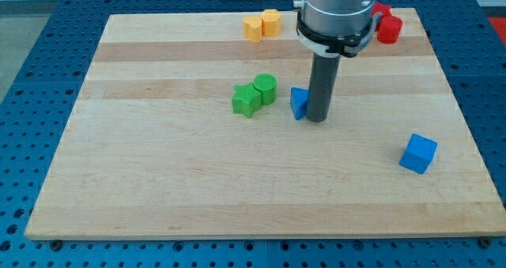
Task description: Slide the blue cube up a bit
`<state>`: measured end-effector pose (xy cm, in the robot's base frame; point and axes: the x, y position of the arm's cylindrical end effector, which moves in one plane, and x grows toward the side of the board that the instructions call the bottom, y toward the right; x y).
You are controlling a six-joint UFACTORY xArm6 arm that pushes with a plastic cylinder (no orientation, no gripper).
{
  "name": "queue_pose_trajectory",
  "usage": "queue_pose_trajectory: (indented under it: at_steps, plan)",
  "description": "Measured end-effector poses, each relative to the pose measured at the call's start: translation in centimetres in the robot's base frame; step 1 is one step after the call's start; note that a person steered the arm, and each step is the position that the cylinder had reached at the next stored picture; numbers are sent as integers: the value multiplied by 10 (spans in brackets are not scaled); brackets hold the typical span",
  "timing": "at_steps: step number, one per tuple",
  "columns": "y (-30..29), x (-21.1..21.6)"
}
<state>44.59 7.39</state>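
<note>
A pale wooden table [158,181] made of jointed planks fills most of the frame, lying on a blue perforated surface [32,78]. The arm carries no pincer, so there is nothing to stand apart or together; it ends in a straight dark rod [322,82] that comes down from a grey metal cylinder [336,11] at the upper centre. My tip [316,119] rests on the table just right of centre, touching or almost touching the right side of a small blue block [298,103]; that block is partly hidden by the rod, but its triangular shape can be made out.

The blue plastic cube [417,153] sits in the lower right part of the frame, near the table's right edge and well apart from my tip, turned a little on its base.

Left of centre, a green star-like block [247,100] and a green cylinder [266,88] stand touching each other, near the small blue block. At the upper middle of the frame, two yellow-orange blocks [262,24] sit side by side near the table's top edge. At the upper right, red blocks [387,24] show beside the grey cylinder, partly covered by it.
</note>
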Motion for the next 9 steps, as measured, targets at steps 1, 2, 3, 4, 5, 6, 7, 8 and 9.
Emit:
queue_pose_trajectory:
  at_steps: [1,2,3,4,5,6,7,8,9]
  plan:
    - [-15,-6]
    - [-25,-7]
    - [-14,15]
    - [-4,54]
    - [9,93]
    - [66,118]
    - [131,119]
    - [168,116]
    - [150,112]
